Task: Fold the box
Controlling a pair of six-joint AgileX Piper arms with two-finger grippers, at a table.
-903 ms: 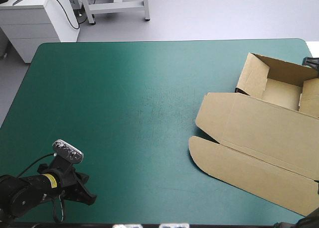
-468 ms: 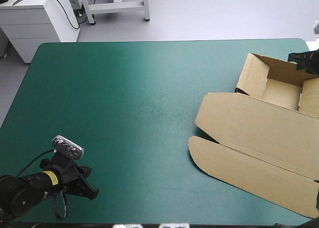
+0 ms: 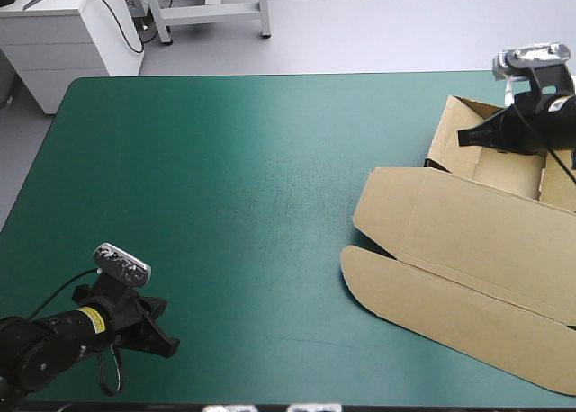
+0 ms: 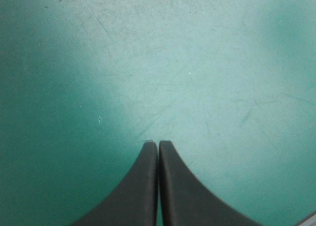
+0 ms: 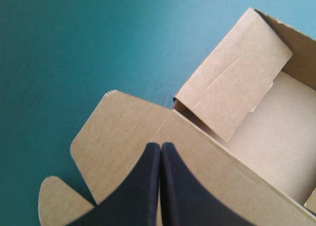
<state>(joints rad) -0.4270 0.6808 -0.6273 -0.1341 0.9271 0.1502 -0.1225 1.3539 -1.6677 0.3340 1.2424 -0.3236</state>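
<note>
The brown box (image 3: 468, 241) lies at the table's right side as an open tray with raised walls, its lid (image 3: 450, 286) spread flat toward the front. My right gripper (image 3: 468, 138) hangs shut over the tray's left wall. In the right wrist view its black fingers (image 5: 160, 149) meet in a point above the box (image 5: 232, 93), over the lid, just short of the fold between tray and lid. My left gripper (image 3: 166, 344) rests shut near the table's front left corner, far from the box. The left wrist view has its fingers (image 4: 158, 147) closed over bare teal-green cover.
The teal-green cover (image 3: 225, 187) stretches wide between the two arms. A white cabinet (image 3: 63, 34) and a metal frame (image 3: 211, 12) stand beyond the table's far edge.
My right arm has come in from the right edge and moved left over the box's tray. The left gripper has barely shifted.
</note>
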